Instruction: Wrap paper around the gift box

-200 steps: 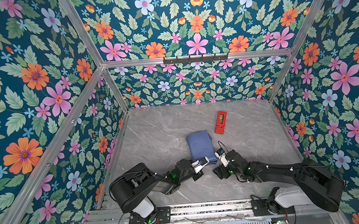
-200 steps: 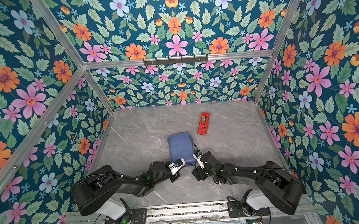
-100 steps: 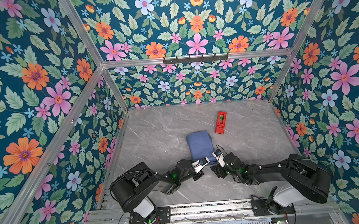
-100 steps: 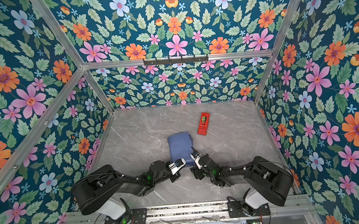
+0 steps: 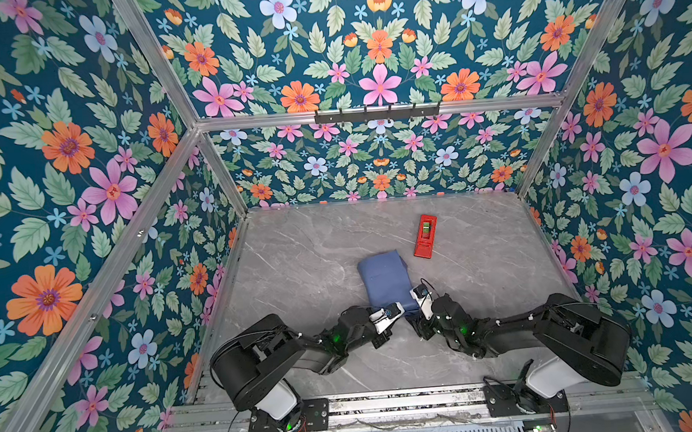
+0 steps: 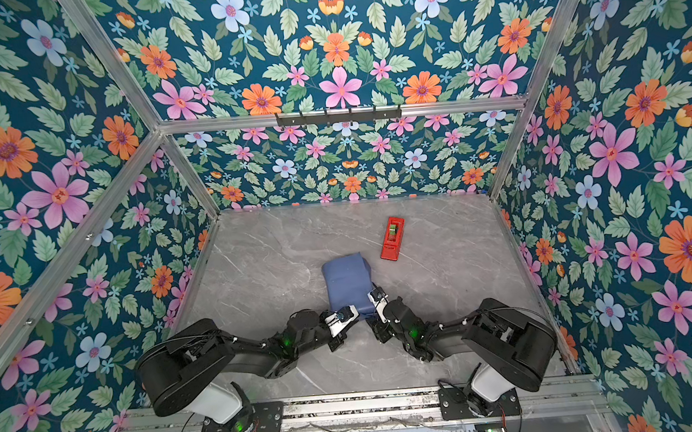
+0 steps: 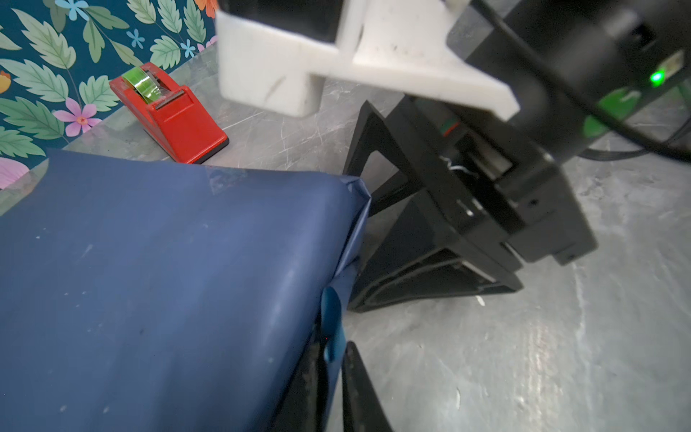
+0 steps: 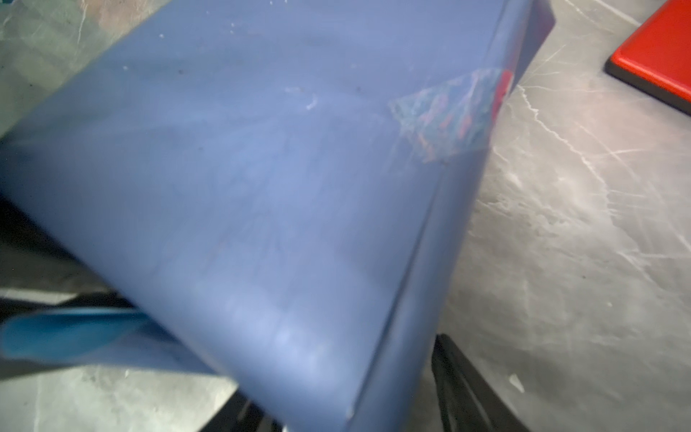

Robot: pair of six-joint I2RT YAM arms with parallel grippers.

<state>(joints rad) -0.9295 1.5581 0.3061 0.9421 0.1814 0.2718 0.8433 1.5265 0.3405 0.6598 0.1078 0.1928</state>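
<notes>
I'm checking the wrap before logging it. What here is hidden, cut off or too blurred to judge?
The gift box: no face shows in any view; the paper covers it.
The left gripper: the left wrist view's edge cuts its fingers; grip on the light-blue flap unclear.
The tape patch: blurred in the right wrist view.
The tape dispenser: cut off there by the edge.

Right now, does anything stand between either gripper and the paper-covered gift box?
Nothing visible does. The left gripper and right gripper both sit at the near end of the paper; the red tape dispenser lies apart, beyond its far end.
</notes>
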